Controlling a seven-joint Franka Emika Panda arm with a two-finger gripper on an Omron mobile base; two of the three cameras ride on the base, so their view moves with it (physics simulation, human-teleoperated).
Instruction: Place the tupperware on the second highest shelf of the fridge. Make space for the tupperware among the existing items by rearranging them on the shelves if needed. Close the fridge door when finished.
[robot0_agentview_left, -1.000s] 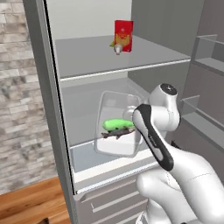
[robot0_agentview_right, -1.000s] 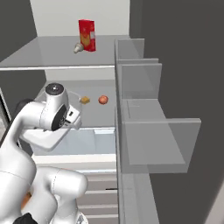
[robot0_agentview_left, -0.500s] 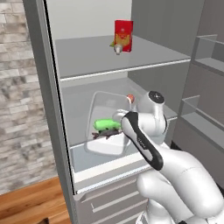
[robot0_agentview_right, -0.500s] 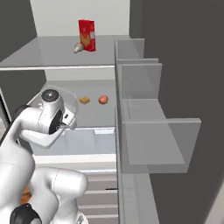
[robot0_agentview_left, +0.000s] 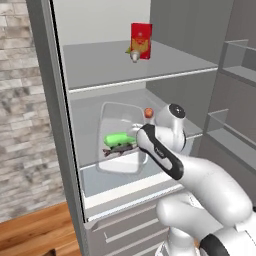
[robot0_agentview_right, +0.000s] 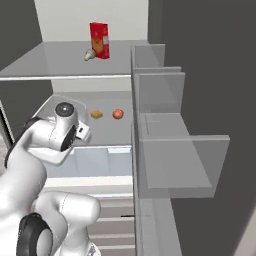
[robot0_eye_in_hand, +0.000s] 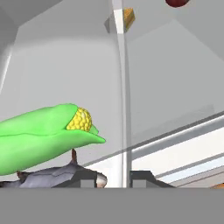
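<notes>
Gripper (robot0_eye_in_hand: 113, 178) clamped on tupperware (robot0_agentview_left: 121, 142) wall; arm hides container's right edge.

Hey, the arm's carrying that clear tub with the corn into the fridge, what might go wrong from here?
1. The claw pinches just the thin rim of the clear plastic tupperware, so the tub may tilt or slip.
2. The small red round fruit and orange-brown lump sit on the light-grey shelf; pushing deeper might knock them.
</notes>
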